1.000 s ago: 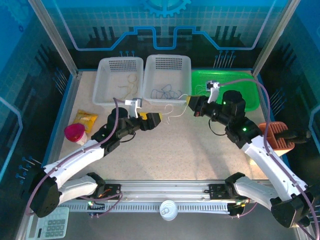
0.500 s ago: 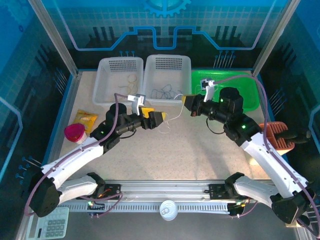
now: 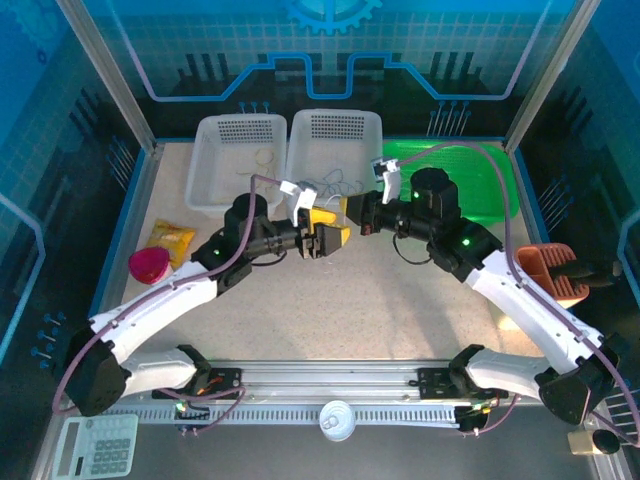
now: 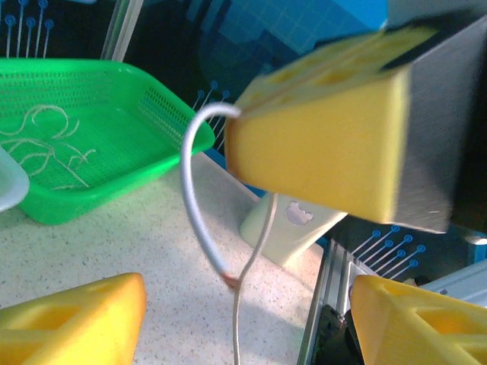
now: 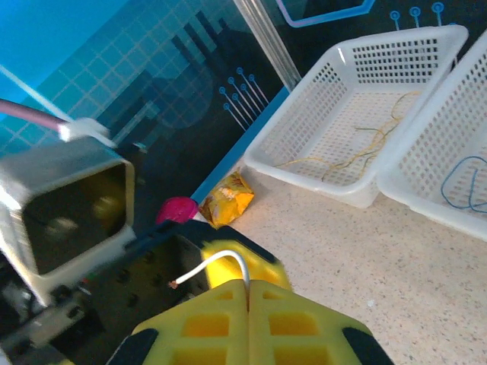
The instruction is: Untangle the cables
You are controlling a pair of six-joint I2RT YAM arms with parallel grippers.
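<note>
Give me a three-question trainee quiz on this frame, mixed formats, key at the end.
1. True or false: the right hand is shut on the white cable.
2. The blue cable lies in: A) the green basket, B) a white basket, C) on the bare tabletop.
3. Fill in: the left hand is ___, with one finger on each side of the white cable.

Key: 1 true; 2 B; 3 open.
</note>
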